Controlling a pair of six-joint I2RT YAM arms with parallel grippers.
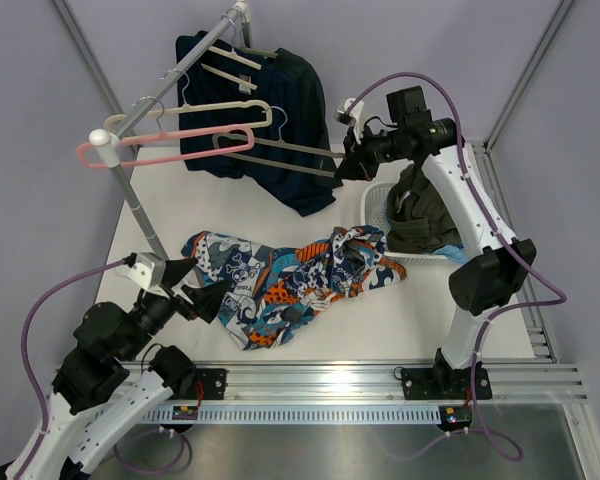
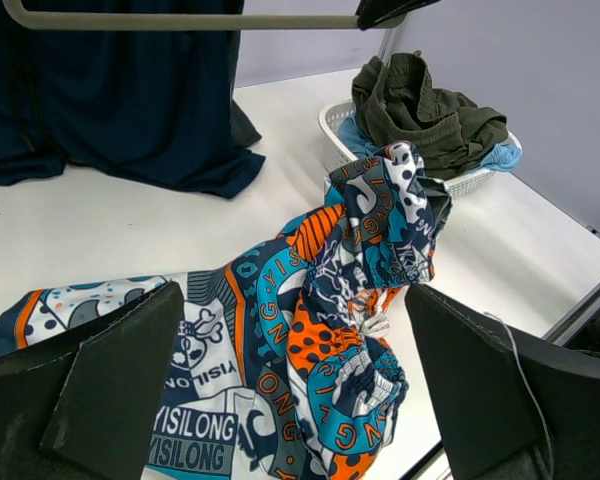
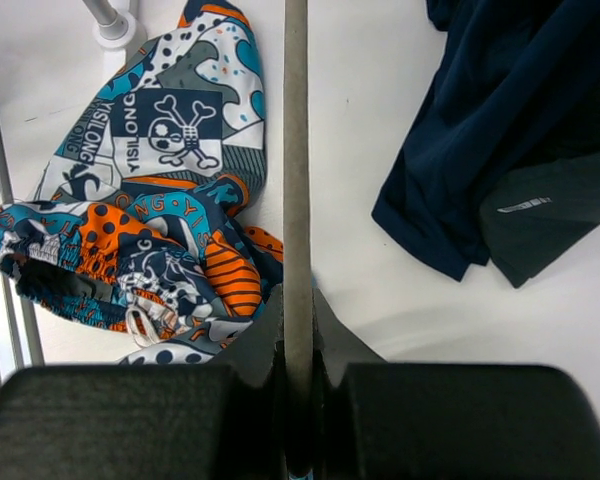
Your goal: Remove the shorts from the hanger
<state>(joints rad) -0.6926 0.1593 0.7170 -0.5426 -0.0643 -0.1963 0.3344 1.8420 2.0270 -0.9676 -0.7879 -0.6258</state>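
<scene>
The patterned shorts [image 1: 290,275] in blue, orange and white lie crumpled on the white table, off any hanger; they also fill the left wrist view [image 2: 310,300] and show in the right wrist view [image 3: 150,220]. My right gripper [image 1: 340,168] [image 3: 297,300] is shut on the bare grey hanger [image 1: 280,150] [image 3: 296,140], held in the air above the table by one end. Its straight bar crosses the top of the left wrist view as the grey hanger [image 2: 180,20]. My left gripper [image 1: 215,300] [image 2: 295,340] is open high over the left end of the shorts, touching nothing.
A clothes rack [image 1: 160,100] stands at the back left with pink [image 1: 160,152], beige and white hangers and dark navy garments [image 1: 270,110] [image 2: 120,110] [image 3: 500,130] hanging to the table. A white basket [image 1: 376,205] [image 2: 330,125] of olive clothes sits at the right.
</scene>
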